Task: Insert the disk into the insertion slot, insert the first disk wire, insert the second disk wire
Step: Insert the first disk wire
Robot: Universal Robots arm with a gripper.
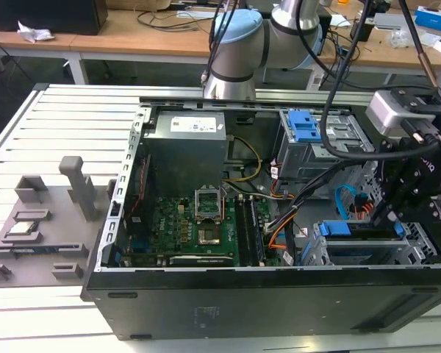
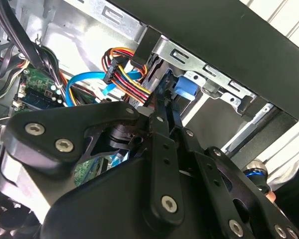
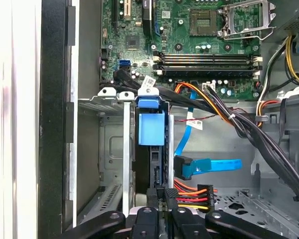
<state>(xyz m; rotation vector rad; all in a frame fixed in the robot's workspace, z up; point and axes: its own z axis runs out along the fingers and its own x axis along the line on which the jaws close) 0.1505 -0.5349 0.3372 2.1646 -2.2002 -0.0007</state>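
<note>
Jaws pinched together on the plug end of the coloured power wire [image 3: 192,196]; gripper [image 3: 161,199] just beside disk. Open computer case [image 1: 242,301]: insertion slot [image 3: 112,149] at near corner, exterior view's right. Disk [image 3: 152,127] seated inside slot, on edge. Blue data cable [image 3: 209,166] alongside, unplugged end free.

The gripper [image 3: 164,196] looks like matt black metal with shiny silver screw heads. Just ahead of it, the disk [image 3: 152,129] has a smooth, slightly glossy blue plastic caddy. The insertion slot [image 3: 112,164] around it is dull silver-grey sheet metal, partly perforated. Right beside the gripper, the blue cable [image 3: 212,165] is glossy plastic, and the coloured wires [image 3: 192,191] have smooth plastic sheathing.
</note>
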